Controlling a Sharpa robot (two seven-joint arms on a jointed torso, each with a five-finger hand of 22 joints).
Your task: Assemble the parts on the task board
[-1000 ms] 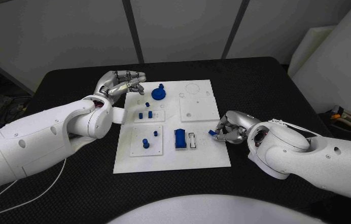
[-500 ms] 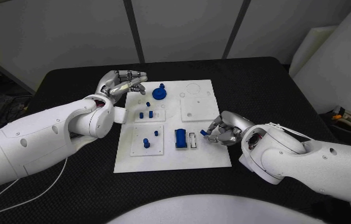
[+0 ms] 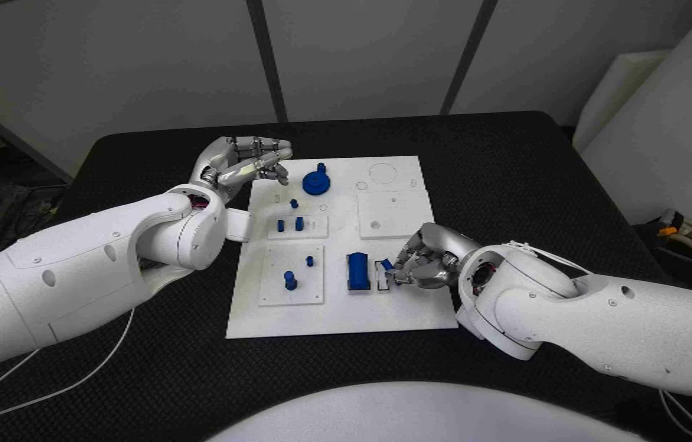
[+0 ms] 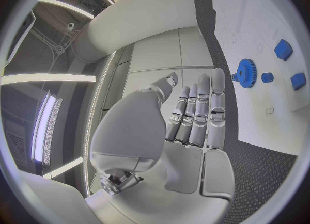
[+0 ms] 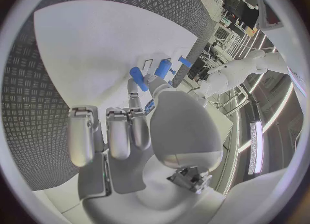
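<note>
Head view: right hand (image 3: 420,259) pinches small blue part (image 3: 387,264).

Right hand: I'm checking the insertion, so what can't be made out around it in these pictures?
- Head view: the right hand covers the small blue part; its seating in the narrow slot is hidden.
- Right wrist view: palm blocks the board beyond; the blue part's grip is unclear.

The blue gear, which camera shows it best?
The left wrist view: the gear is large there, teeth visible, nothing covering it. The head view shows it small, beside the left hand. The right wrist view doesn't clearly show it.
</note>
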